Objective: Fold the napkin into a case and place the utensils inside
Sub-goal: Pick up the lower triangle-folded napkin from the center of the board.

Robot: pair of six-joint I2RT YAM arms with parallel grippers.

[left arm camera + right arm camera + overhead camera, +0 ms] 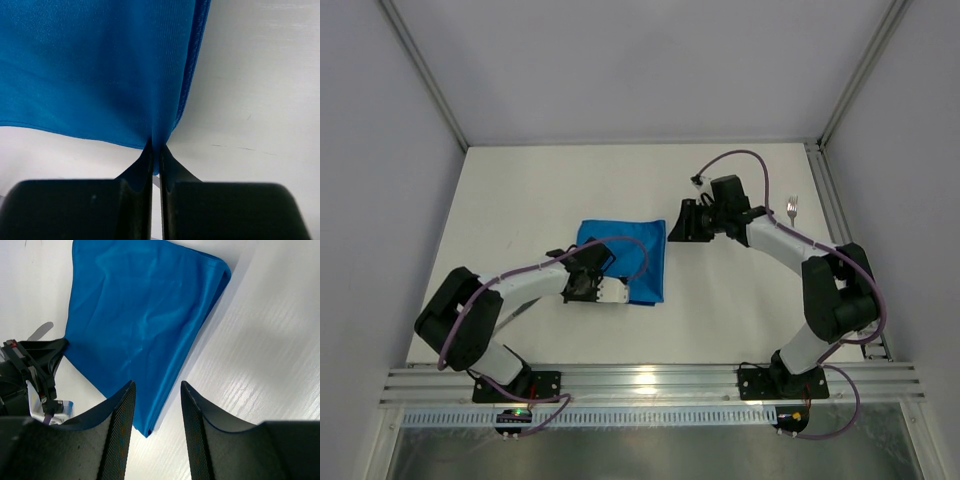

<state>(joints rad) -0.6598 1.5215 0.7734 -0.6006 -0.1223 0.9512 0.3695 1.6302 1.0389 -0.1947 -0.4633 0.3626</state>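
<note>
Noted left gripper (156, 159) low at the napkin's near edge, jaws pressed almost flat together, pinching the hem close to a corner. Found napkin (632, 250) folded, lying mid-table (520, 200) between both arms. Judged thin, limp, light, probably slippery; best gripped at hem or corner, through all layers. Recorded right gripper (157, 390) hovering over another corner, jaws half apart, holding nothing. Sighted fork (792, 208) far right, well apart.
</note>
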